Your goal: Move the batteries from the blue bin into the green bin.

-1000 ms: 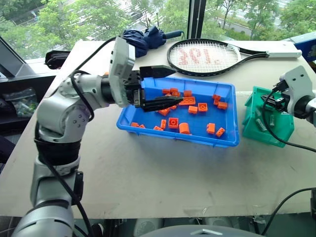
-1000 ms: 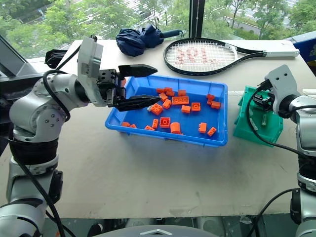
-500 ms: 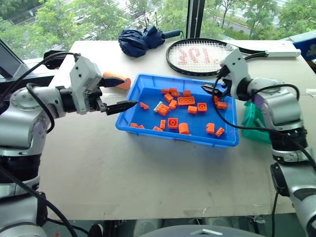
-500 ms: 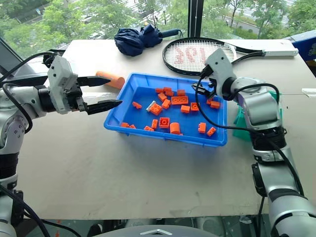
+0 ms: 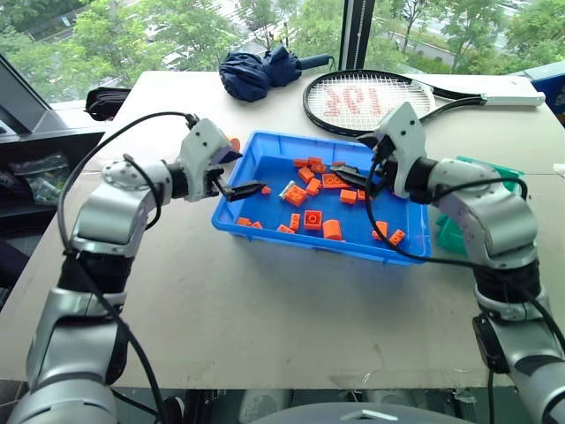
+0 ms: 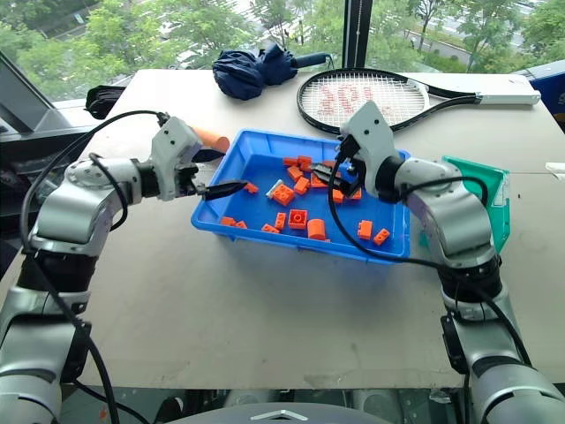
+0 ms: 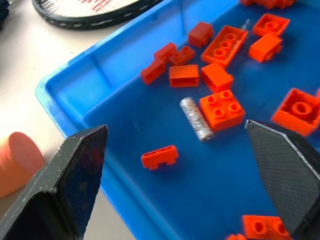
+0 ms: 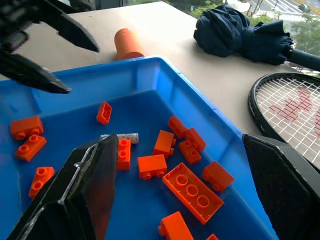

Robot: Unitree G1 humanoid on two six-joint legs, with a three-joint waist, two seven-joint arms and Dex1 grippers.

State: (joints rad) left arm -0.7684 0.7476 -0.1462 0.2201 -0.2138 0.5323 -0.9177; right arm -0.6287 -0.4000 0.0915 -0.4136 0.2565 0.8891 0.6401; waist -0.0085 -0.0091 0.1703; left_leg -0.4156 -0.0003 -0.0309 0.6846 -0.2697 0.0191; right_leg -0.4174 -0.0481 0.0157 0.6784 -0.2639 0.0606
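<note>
Blue bin sits mid-counter, long side across the view. Inside: a scatter of orange bricks and one stubby orange cylinder.

One battery visible in the blue bin, a slim silver cylinder lying flat on the bin floor, touching the side of a square orange brick. From the head cameras it shows as a pale sliver at, toward the bin's left half. No other batteries made out among the bricks.

Green bin stands on the counter just beside the blue bin's right end, partly hidden behind the right forearm. Contents cannot be seen.

Left pincer reaches over the bin's left rim, fingers spread wide, nothing between them. In the left wrist view the battery lies between the two fingertips' lines, farther on.

Right pincer hangs over the bin's middle-back area, above the bricks, fingers apart and empty.

Outside the bin: an orange tube lying on the counter near the left rim; a folded dark-blue umbrella and a tennis racket at the far edge by the window.
</note>
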